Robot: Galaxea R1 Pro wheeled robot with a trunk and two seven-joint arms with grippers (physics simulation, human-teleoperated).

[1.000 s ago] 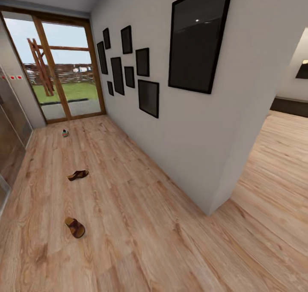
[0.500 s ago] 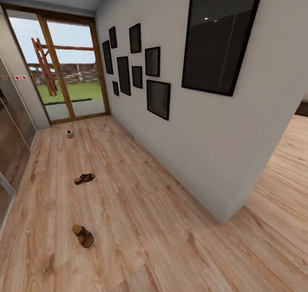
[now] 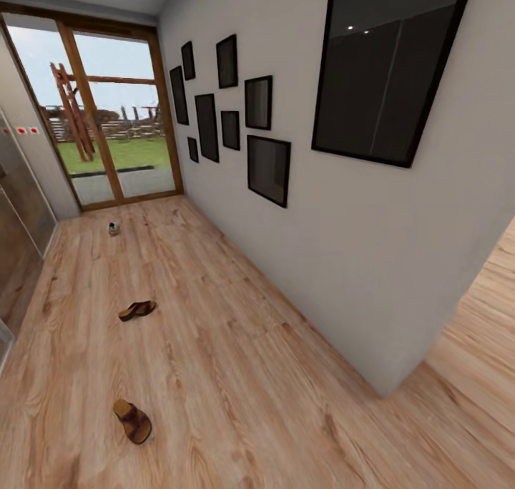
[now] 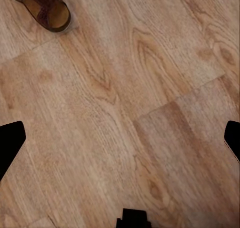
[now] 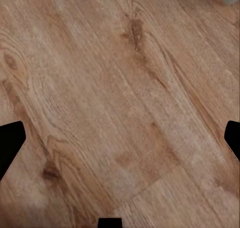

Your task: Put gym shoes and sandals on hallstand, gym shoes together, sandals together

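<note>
From my head camera, a corridor of light wood plank floor point(image 3: 236, 346) runs to a glazed door point(image 3: 100, 117) with grass beyond. 2 brown sandals lie on the planks, well apart: the near sandal point(image 3: 132, 421) sits close to the floor's near-left corner, the far sandal point(image 3: 136, 309) further up the corridor toward the left side. 1 gym shoe point(image 3: 113, 228), small at this range, shows white with a green and red patch near the floor's far edge, just before the door. 9 black picture frames point(image 3: 229, 113) hang on the grey wall point(image 3: 343, 253) along the right; none carries writing I can read, and no brand shows on the shoes.

My left gripper point(image 4: 120, 138) hangs over bare planks with its 2 fingers spread wide and nothing between them; the near sandal point(image 4: 45, 8) lies clear of them. My right gripper point(image 5: 120, 138) is likewise spread apart and empty over the floor point(image 5: 120, 97).
</note>
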